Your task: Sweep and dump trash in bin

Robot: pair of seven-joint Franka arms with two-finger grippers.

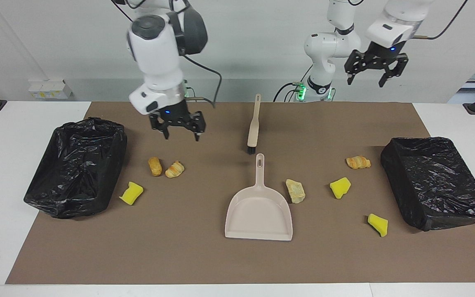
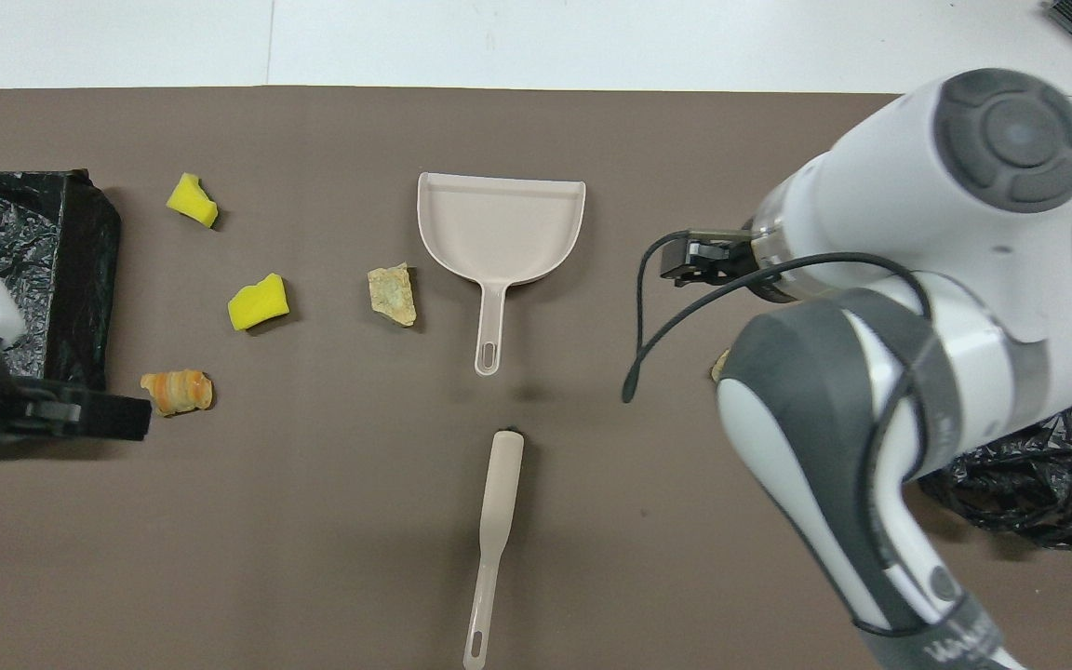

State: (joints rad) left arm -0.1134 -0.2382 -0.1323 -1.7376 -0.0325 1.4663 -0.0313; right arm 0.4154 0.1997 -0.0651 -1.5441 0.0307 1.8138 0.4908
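Note:
Several trash pieces lie on the brown mat (image 1: pixel 204 260). Two bread bits (image 1: pixel 155 166) (image 1: pixel 175 169) and a yellow sponge chunk (image 1: pixel 131 193) lie beside the black-bagged bin (image 1: pixel 78 173) at the right arm's end. A pale chunk (image 1: pixel 295 191), two yellow chunks (image 1: pixel 340 187) (image 1: pixel 378 224) and a croissant bit (image 1: pixel 358 162) lie toward the other bagged bin (image 1: pixel 435 181). The beige dustpan (image 1: pixel 259 210) and brush (image 1: pixel 254 123) lie mid-mat. My right gripper (image 1: pixel 182 135) hangs open and empty over the mat, above the two bread bits. My left gripper (image 1: pixel 371 78) hangs high and open.
In the overhead view the right arm (image 2: pixel 917 279) covers the bread bits and much of its bin (image 2: pixel 1011 475). The dustpan (image 2: pixel 499 228), brush (image 2: pixel 494 540), pale chunk (image 2: pixel 393 295), croissant bit (image 2: pixel 178 391) and other bin (image 2: pixel 80 270) show there.

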